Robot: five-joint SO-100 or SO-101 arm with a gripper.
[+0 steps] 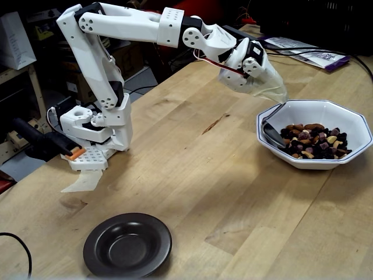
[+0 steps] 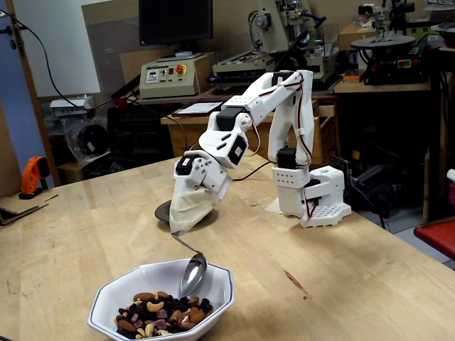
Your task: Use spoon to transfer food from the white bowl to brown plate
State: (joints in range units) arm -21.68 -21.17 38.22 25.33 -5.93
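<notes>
My gripper is wrapped in a cream cloth cover, so its fingers are hidden; the spoon's thin handle comes out of the cover's tip. The silver spoon points down into the white bowl, its tip at the near-left edge of the food. In the other fixed view the spoon dips inside the white bowl just behind the nuts and dark fruit, below the gripper. The brown plate sits bare at the table's front left; in the other view the plate is partly hidden behind the cover.
The arm's white base is clamped at the table's left edge. Papers and a black cable lie at the back right. A workbench with machines stands behind the table. Bare wood lies between bowl and plate.
</notes>
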